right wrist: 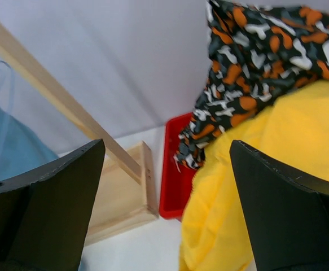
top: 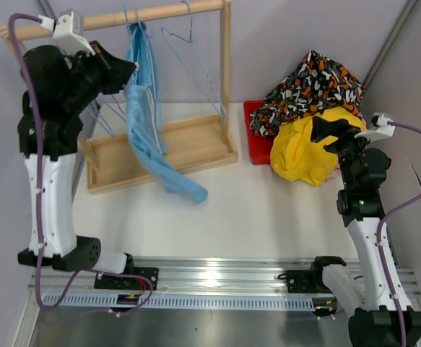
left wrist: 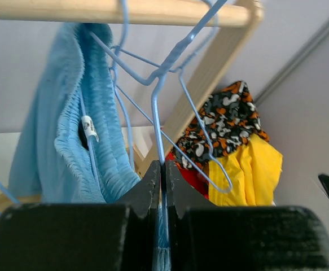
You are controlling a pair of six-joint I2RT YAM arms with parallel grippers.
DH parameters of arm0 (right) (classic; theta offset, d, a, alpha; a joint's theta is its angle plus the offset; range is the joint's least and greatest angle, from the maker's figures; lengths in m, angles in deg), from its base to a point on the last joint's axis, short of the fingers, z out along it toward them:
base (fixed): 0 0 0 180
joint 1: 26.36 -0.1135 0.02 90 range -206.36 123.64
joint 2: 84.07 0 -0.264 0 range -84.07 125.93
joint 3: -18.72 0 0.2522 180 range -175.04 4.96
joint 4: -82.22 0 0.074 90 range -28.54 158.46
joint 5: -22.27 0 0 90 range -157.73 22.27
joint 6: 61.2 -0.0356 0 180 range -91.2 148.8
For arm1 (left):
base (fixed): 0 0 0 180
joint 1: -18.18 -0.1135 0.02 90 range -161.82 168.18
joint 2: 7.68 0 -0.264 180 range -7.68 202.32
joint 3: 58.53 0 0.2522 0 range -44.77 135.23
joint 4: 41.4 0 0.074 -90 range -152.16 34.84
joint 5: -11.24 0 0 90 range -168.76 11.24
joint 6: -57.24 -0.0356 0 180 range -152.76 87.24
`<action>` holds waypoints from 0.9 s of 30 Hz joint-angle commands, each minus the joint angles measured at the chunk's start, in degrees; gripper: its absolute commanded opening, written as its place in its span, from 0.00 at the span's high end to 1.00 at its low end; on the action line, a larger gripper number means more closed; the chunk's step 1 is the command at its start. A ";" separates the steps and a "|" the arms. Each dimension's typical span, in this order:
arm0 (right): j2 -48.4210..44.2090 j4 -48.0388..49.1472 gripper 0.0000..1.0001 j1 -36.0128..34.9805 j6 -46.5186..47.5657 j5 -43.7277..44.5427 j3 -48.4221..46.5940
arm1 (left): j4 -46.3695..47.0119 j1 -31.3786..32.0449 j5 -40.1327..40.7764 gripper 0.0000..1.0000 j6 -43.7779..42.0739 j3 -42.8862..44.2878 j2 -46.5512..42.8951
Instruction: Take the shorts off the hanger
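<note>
Left fingers (left wrist: 163, 172) are pinched shut on the blue wire hanger (left wrist: 172, 59). The light blue shorts (top: 144, 126) hang from it, trailing down to the bench (top: 253, 210). My right fingers (right wrist: 167, 148) gape empty beside the yellow shorts (top: 304, 155). Next, I judge, the cloth needs sliding free.

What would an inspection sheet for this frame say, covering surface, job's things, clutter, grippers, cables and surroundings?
Surface: white table, with a wooden rack standing at its back left.
Job's things: light blue shorts hang on the rack, lower end reaching down to the table; yellow shorts and black-orange-white shorts are heaped on a red bin.
Clutter: spare wire hangers hang on the rack's rail.
Grippers: left gripper shut on a hanger wire; right gripper open, beside the yellow shorts.
Cables: a purple cable runs along each arm.
Surroundings: grey walls; metal track at the near edge.
</note>
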 commanded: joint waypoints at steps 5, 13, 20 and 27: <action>-3.95 -3.95 0.01 -4.55 1.88 -1.17 -7.35 | -1.72 0.07 -12.13 1.00 -3.52 -14.87 -17.79; -4.39 1.49 0.00 -6.83 -1.62 -21.48 -11.57 | -5.06 12.54 -7.66 1.00 -3.35 -21.25 -33.10; -2.46 2.29 0.01 -16.05 -2.60 -22.82 -14.39 | 1.62 15.89 -19.78 1.00 2.54 -22.49 -35.30; 0.09 -0.17 0.01 -30.12 3.64 -14.39 -14.30 | 3.64 17.56 -21.90 1.00 3.07 -17.04 -32.58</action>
